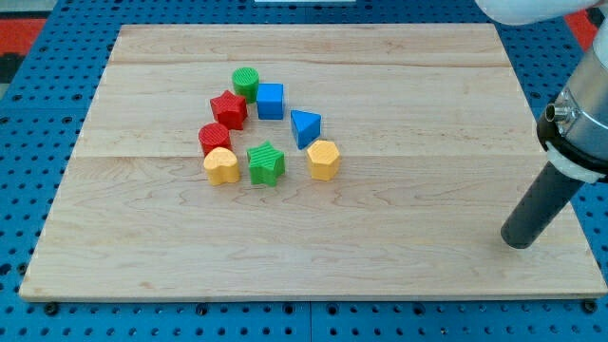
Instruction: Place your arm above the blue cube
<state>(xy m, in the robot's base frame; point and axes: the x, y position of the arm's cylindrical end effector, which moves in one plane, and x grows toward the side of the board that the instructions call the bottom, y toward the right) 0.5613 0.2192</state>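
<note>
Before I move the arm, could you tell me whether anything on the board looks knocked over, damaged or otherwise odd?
Nothing stands out. All eight blocks sit flat in a loose ring on the wooden board, with the blue cube at the ring's top, beside the green cylinder. My tip rests far off toward the view's right, touching no block.

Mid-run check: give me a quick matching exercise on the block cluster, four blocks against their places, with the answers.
Blocks:
1. blue cube
2. green cylinder
3. yellow heart
4. yellow hexagon

Places:
A. cluster's right end
B. cluster's bottom left
C. just right of the red star
D. cluster's top

Pairs: 1-C, 2-D, 3-B, 4-A.

My tip sits far to the view's right of all blocks.
</note>
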